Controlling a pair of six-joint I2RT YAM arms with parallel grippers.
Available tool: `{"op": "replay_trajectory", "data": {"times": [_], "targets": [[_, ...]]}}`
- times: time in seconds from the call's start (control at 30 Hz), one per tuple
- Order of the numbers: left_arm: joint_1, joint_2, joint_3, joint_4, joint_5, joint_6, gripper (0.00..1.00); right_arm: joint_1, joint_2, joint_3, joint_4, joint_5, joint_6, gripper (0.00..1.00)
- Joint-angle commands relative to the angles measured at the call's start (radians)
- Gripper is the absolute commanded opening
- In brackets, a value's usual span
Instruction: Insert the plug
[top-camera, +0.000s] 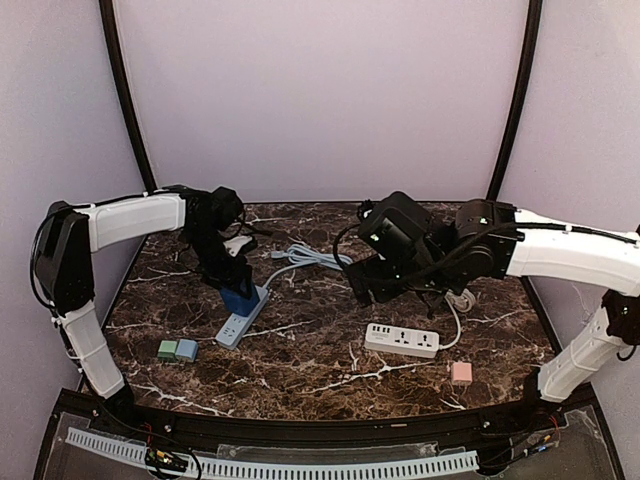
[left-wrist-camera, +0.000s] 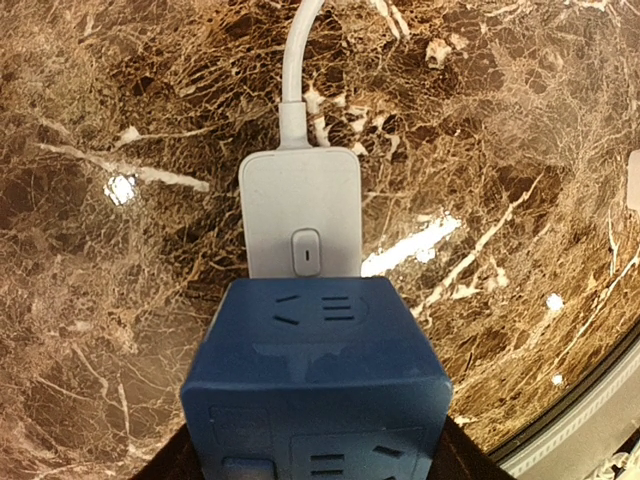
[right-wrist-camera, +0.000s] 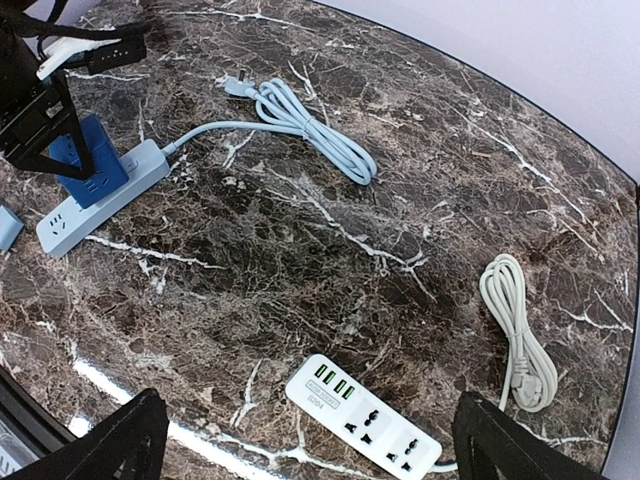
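Observation:
My left gripper (top-camera: 232, 278) is shut on a dark blue cube adapter (top-camera: 241, 299). It holds the cube on top of the light blue power strip (top-camera: 240, 322) at the left of the table. In the left wrist view the cube (left-wrist-camera: 315, 370) fills the space between my fingers (left-wrist-camera: 170, 462) and covers the near part of the strip (left-wrist-camera: 300, 210); only the strip's switch end and cable show. I cannot tell how deep its pins sit. The right wrist view shows the cube (right-wrist-camera: 88, 160) slightly tilted on the strip (right-wrist-camera: 110, 195). My right gripper (right-wrist-camera: 315, 450) is open and empty, high above the table.
A white power strip (top-camera: 402, 340) with USB ports lies at the front right, its coiled white cable (right-wrist-camera: 520, 340) beside it. The light blue strip's cable (top-camera: 305, 258) is bundled mid-table. A pink adapter (top-camera: 461, 373) lies front right; green (top-camera: 167, 350) and grey-blue (top-camera: 187, 350) adapters lie front left.

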Motion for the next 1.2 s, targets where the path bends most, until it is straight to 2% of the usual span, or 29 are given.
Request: {"op": "replay_trajectory", "data": {"times": [0.0, 0.63, 1.17], "targets": [[-0.013, 0.004, -0.038, 0.015, -0.103, -0.033, 0.01, -0.001, -0.03, -0.014, 0.015, -0.004, 0.018, 0.99], [-0.096, 0.037, -0.066, 0.061, -0.202, -0.092, 0.01, -0.001, -0.039, -0.024, 0.012, -0.006, 0.008, 0.99], [-0.107, 0.085, -0.095, 0.102, -0.206, -0.099, 0.01, -0.003, -0.051, -0.053, 0.011, 0.0, 0.024, 0.99]]}}
